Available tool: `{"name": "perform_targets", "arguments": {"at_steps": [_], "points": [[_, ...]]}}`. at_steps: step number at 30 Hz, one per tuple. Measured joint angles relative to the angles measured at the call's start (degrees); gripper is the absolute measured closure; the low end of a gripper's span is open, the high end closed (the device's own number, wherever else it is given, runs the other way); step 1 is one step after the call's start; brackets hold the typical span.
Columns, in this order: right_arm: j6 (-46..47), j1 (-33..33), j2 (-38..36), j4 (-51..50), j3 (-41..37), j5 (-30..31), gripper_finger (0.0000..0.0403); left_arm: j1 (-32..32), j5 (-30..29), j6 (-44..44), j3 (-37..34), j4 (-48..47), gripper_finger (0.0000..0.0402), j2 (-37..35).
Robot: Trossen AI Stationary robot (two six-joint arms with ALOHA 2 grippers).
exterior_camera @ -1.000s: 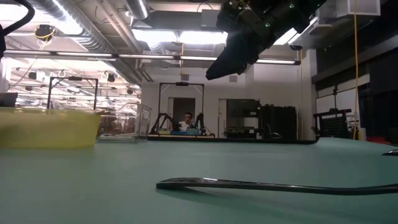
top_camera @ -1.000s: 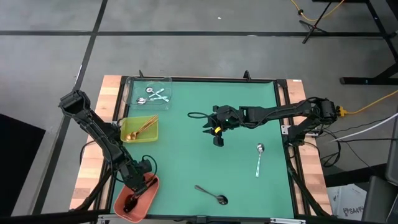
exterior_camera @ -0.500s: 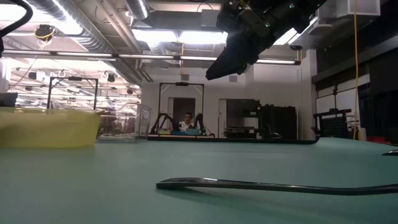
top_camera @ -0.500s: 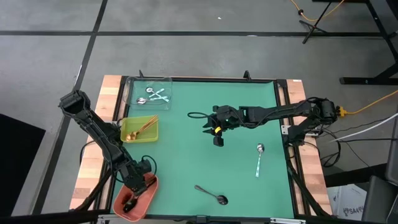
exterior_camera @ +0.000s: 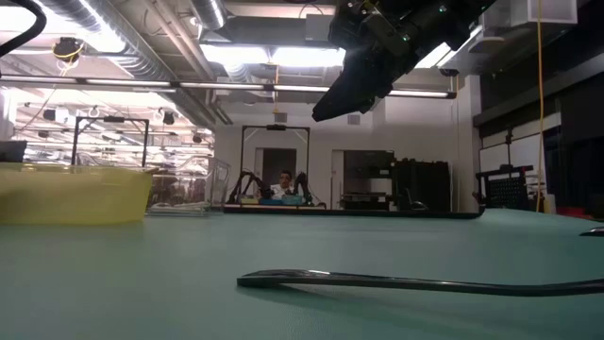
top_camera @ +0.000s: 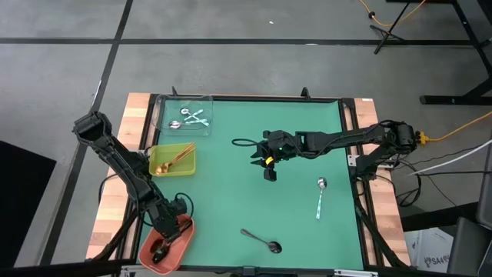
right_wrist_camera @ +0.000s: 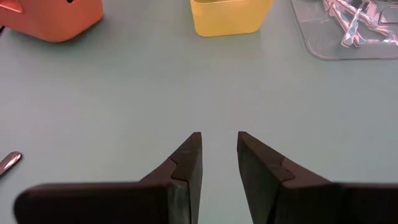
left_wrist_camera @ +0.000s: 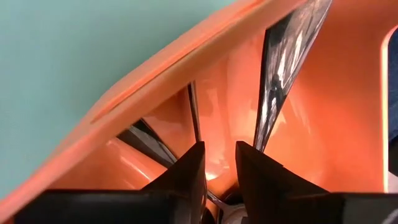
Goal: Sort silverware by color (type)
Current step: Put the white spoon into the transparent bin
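Left gripper: down inside the orange tray at the bench's near left corner. The left wrist view shows the fingers parted by a narrow gap with nothing between them; judged released. Dark spoons lie in the tray just ahead of them.

Right gripper: hangs above mid-bench, clear of the surface. Fingers slightly parted, grasping nothing.

Sorted so far: silver spoons in the clear tray at the far left; copper spoons in the yellow tray just nearer.

Loose items: two spoons on the bench. A dark spoon lies near the front edge, its long axis running aslant, bowl toward the right. A silver spoon lies toward the right side, its axis running nearly front to back, bowl farther from the front edge.

Key relation: the silver spoon lies nearer the right gripper, to its right and toward the front. The dark spoon sits between the two arms, with the orange tray close on its left; the left arm appears the better placed for it.

Surface: flat green mat, bare around both loose spoons; thin handles lying flush will likely need a low, square pinch across the handle.

Room: open workshop beyond the bench, bright ceiling lights, a seated person far back.
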Motion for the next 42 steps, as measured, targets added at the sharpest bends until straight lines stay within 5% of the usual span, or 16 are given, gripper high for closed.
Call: {"name": "perform_targets", "arguments": {"at_steps": [17, 24, 32, 42], "points": [[0.0, 0.0, 0.0, 0.0, 0.0, 0.0, 0.0310, 0.2, 0.5, -0.4, -0.1, 1.0, 0.0317, -7.6], [0.0, 0.0, 0.0, -1.0, 0.0, -0.7, 0.0310, 3.1, -2.9, -0.1, -0.1, 11.5, 0.0317, -9.3], [1.0, 0.0, 0.0, -8.0, 0.0, -6.7, 0.0310, 11.3, -14.4, 22.5, 0.0, 26.1, 0.0317, -9.3], [10.2, 0.1, 0.0, -18.9, 0.0, -13.1, 0.0310, 24.1, -14.8, 47.5, 0.0, 26.8, 0.0317, -9.3]]}}
